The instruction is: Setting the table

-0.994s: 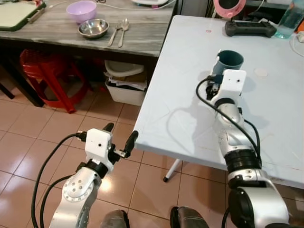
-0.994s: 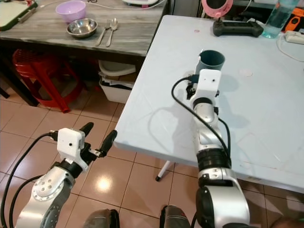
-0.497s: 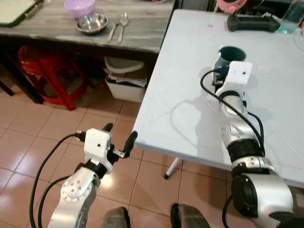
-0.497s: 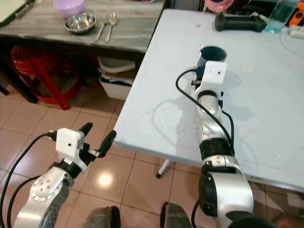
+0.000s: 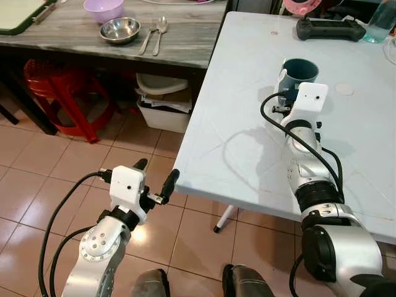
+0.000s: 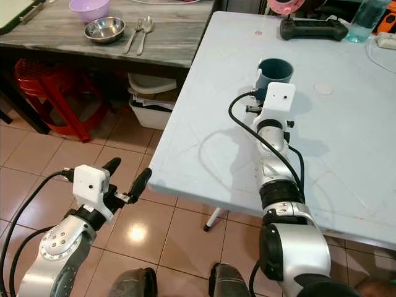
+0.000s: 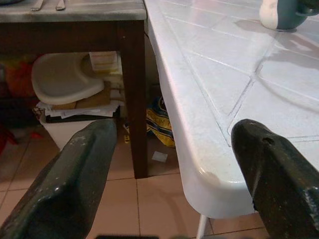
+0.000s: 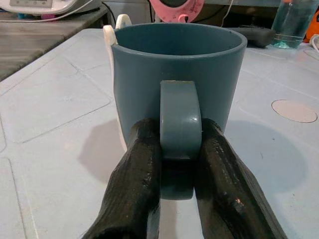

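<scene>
A blue mug (image 5: 301,69) stands upright on the white table (image 5: 235,124), a little in from its left edge. My right gripper (image 8: 178,134) is shut on the mug's handle (image 8: 180,117), one black finger on each side, with the silver arm reaching over the table from the near edge. A white patch shows on the mug's left side (image 8: 107,37). My left gripper (image 5: 156,173) hangs open over the tiled floor, just off the table's near left corner (image 7: 209,184), and holds nothing.
A wooden side table (image 5: 185,52) at the back left carries a purple bowl (image 5: 103,8), a steel bowl (image 5: 120,30), and a fork and spoon (image 5: 153,34). Under it are a red stool (image 5: 59,93) and a white bin (image 5: 162,105). A black controller (image 5: 328,28) and a bottle (image 5: 382,18) lie at the table's far end.
The head view has shifted slightly. My right gripper still grips the mug's handle in the same spot, and the left arm has not visibly moved.
</scene>
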`<state>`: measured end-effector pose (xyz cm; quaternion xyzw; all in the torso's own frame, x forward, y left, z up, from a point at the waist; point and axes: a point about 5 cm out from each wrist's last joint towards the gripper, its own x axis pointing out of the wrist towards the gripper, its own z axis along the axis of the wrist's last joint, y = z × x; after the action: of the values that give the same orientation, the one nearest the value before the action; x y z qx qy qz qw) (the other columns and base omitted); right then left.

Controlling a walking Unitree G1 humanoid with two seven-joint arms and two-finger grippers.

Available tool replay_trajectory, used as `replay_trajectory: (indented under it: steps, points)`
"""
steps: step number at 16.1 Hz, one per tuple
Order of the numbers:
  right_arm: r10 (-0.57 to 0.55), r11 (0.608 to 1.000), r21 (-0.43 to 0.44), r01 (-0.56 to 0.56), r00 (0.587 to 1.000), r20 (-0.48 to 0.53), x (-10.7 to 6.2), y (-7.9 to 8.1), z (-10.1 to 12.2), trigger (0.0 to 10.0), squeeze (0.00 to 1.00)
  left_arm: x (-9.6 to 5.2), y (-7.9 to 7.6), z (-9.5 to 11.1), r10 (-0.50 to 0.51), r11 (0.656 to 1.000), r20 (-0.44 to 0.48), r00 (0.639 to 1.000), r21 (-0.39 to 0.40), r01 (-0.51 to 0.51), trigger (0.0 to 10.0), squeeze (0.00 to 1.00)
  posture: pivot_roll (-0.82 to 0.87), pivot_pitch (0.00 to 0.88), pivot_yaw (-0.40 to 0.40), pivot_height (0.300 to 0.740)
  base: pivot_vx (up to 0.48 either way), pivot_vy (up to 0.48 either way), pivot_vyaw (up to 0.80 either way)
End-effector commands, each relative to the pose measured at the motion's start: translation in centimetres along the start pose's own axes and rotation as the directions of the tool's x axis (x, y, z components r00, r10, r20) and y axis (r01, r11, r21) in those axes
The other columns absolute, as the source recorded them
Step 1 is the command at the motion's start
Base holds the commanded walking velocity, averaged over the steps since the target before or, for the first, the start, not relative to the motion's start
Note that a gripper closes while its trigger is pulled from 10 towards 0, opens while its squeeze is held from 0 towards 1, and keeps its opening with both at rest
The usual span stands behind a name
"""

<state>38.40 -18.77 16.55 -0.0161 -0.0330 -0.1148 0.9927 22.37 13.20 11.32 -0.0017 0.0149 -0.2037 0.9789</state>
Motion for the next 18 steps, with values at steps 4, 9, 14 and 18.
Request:
replay_trajectory:
  steps: [4,9,14,18]
  points:
    - [0.060,0.998,0.001,-0.060,0.991,0.118,-0.2,-0.1,1.6,0.0,0.00,0.2,1.0,-0.6,0.123,0.992,-0.022,0.992,0.039,-0.122,10.0,0.00,0.05,0.161,0.037,0.740,0.000,0.000,0.00]
    - [0.175,0.985,-0.033,-0.172,0.950,0.258,-5.1,-0.1,2.0,0.0,0.00,1.1,2.9,-0.4,0.256,0.963,0.003,0.967,0.091,-0.255,10.0,0.00,0.05,0.103,0.008,0.740,0.000,0.246,0.00]
    - [0.213,0.976,-0.096,-0.195,0.945,0.247,-9.5,0.1,1.1,10.0,0.00,1.5,2.1,-0.7,0.238,0.961,0.011,0.971,0.143,-0.237,10.0,0.00,0.02,0.085,0.016,0.740,0.000,0.480,0.00]
    - [0.189,0.980,-0.104,-0.172,0.962,0.196,-10.5,-0.8,0.6,10.0,0.00,1.9,1.4,-0.9,0.221,0.965,0.022,0.975,0.140,-0.222,10.0,0.00,0.00,0.067,0.016,0.740,0.000,0.473,0.00]
